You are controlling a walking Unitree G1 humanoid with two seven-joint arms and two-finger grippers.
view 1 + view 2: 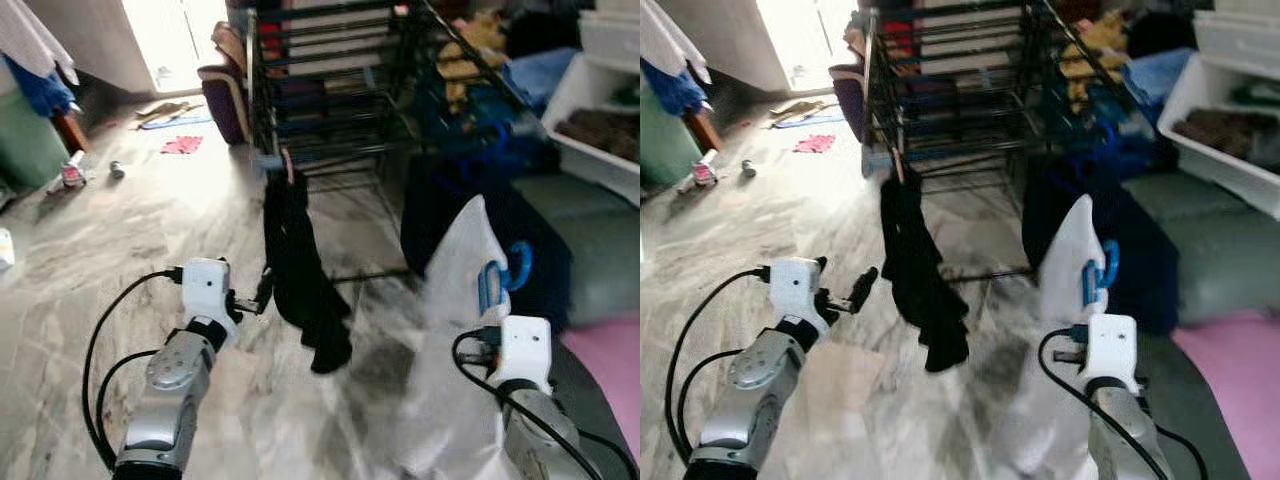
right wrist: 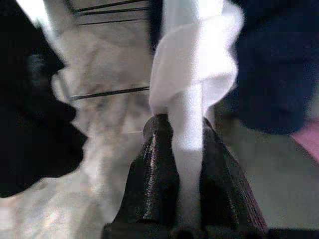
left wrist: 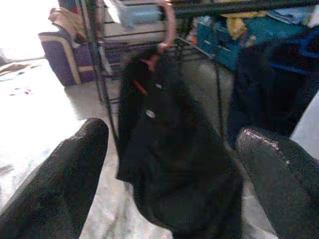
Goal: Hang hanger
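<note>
A black garment [image 1: 300,270] hangs by a pink hanger hook [image 1: 289,165] from a low bar of the black drying rack [image 1: 330,80]. My left gripper [image 1: 255,298] is open just left of the garment's lower half, and the cloth [image 3: 174,164] shows beyond its two fingers [image 3: 60,184]. My right gripper [image 2: 187,129] is shut on a white garment [image 1: 455,340] carried on a blue hanger [image 1: 495,280]. It holds them up to the right of the rack, in front of dark blue cloth.
A white bin [image 1: 600,110] and a dark blue garment [image 1: 470,200] crowd the right side. A purple sofa [image 1: 225,100] sits left of the rack. Small items [image 1: 182,145] lie on the marble floor at the far left. A pink mat [image 1: 610,360] lies at the lower right.
</note>
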